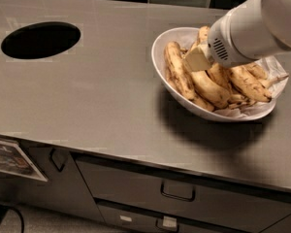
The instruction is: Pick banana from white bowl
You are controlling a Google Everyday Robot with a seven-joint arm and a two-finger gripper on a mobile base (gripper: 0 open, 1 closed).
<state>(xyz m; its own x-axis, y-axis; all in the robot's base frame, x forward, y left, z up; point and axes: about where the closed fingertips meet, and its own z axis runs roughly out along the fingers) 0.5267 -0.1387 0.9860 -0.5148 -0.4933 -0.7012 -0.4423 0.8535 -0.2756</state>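
Looking down on a grey metal worktop (102, 96), we see the white bowl (218, 114) standing on its right side, a little toward the far edge. The bowl is lined with crumpled white paper (276, 69), which shows mostly at the right end, and it holds a heap of bananas lying roughly side by side.

The banana (177, 73), long, nearly straight and speckled with brown, lies along the left inner wall of the bowl. One end is near the far rim and the other reaches toward the near rim. Just right of it lies a smoother, paler curved banana (211, 87). Farther right, a shorter brown-mottled banana (250, 81) rests against the paper. A banana tip (202, 33) pokes up by the far rim.

The white arm (252, 25) comes in from the upper right corner. The gripper (196, 59) sits low over the middle of the heap, just beside the right flank of the banana. We cannot tell whether it touches the fruit, but it is partly open. The banana rests in the bowl with the others.

Well to the left, a dark round hole (41, 40) is cut into the worktop. Below the near edge we see drawer fronts with a handle (177, 191), and a printed sheet (9, 159) on the cabinet at the left.
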